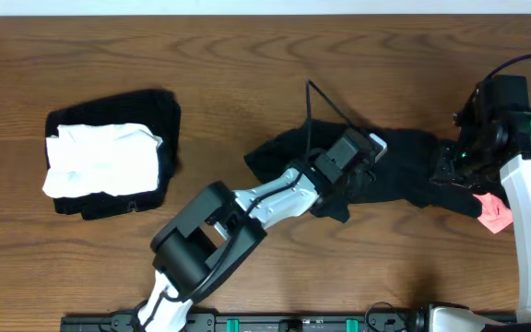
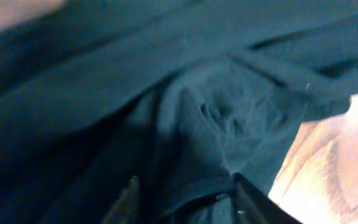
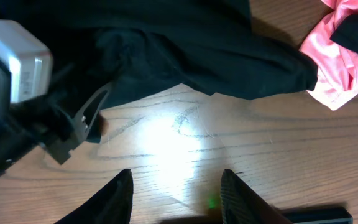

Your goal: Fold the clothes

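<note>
Black T-shirt (image 1: 411, 159) mostly beneath left gripper (image 2: 185, 204), folds indistinct.

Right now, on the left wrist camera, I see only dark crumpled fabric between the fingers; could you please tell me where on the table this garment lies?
Observer: The crumpled black garment lies right of centre on the brown wooden table, with your left gripper down on its middle.
Operator: Thank you. Where is the other arm?
Observer: The right gripper is open over that garment's right-hand part, holding nothing.
Operator: Is anything folded already?
Observer: Yes, a folded black pile sits at the far left of the table, with a white garment lying on top.
</note>
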`<action>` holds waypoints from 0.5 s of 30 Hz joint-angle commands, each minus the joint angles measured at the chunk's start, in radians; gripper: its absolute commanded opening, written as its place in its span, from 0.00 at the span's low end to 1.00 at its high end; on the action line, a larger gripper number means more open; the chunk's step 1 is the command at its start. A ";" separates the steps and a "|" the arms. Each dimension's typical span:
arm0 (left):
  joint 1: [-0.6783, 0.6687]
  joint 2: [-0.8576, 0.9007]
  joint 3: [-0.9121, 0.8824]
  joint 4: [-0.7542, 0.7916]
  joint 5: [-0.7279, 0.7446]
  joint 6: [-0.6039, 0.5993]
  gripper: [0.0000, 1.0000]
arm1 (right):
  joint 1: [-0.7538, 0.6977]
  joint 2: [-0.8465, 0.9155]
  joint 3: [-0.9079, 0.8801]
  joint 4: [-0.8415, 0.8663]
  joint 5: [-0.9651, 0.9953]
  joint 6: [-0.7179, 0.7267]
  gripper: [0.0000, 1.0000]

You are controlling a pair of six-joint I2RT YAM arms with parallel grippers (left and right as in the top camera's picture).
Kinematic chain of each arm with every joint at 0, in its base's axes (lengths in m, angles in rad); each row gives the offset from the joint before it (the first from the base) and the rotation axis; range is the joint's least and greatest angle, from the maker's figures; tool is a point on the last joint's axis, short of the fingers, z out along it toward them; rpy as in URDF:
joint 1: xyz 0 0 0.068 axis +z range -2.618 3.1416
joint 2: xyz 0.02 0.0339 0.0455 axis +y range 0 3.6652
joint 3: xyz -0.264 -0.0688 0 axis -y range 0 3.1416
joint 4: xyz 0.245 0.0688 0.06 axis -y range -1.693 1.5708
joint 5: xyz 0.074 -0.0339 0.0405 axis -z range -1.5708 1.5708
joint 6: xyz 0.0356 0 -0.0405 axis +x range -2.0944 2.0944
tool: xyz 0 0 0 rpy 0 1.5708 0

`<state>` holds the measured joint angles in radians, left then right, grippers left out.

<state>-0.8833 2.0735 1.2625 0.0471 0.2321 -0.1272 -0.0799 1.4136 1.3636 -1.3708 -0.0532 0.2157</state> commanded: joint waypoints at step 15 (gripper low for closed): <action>0.006 -0.223 0.067 -0.342 -0.065 0.056 0.06 | 0.017 -0.015 -0.103 0.134 -0.009 0.010 0.49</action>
<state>-0.8845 1.9583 1.2930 -0.2665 0.2176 -0.0944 -0.0753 1.4105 1.3201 -1.2713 -0.0544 0.2161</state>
